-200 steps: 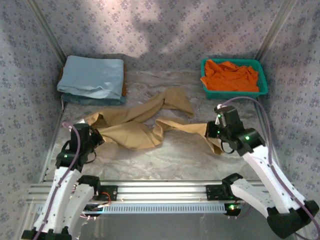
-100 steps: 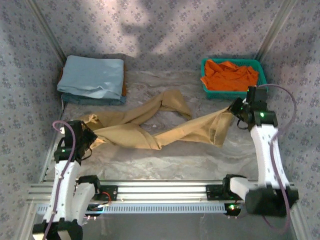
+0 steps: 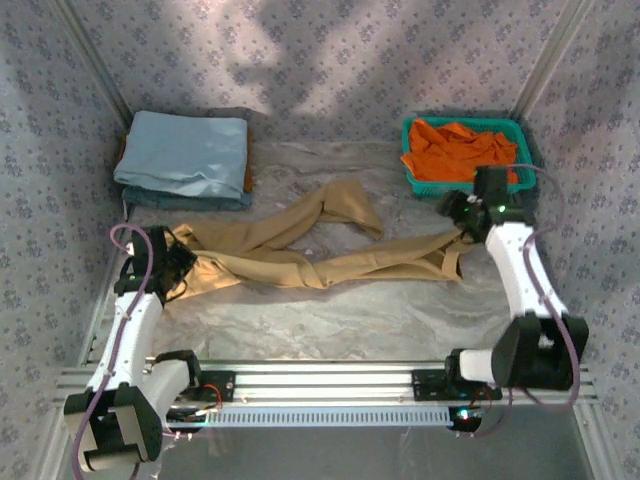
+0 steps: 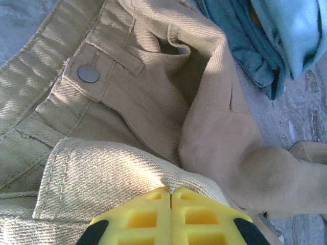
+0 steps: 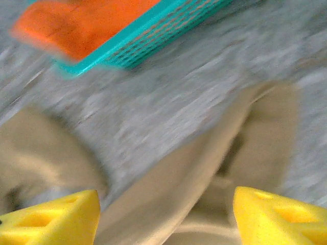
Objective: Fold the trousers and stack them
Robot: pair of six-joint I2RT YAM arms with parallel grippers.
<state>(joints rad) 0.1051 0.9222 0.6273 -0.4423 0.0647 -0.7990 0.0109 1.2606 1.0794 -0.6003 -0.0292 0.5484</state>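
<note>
Trousers (image 3: 300,268) lie strung across mid desk (image 3: 330,325), twisted. Left pincer (image 4: 170,191) clamped shut on waistband (image 4: 56,61). Right pincer (image 5: 166,193) wide open over leg end (image 5: 265,127), holding nothing. Cloth looks soft, light, floppy; likely drags easily. Grip at hem and waistband seams, thicker there.

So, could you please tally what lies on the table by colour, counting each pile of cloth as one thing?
Tan: 1, the trousers
Blue: 1, the folded cloth pile
Orange: 1, the garment heap
Teal: 1, the basket
Total: 4
</note>
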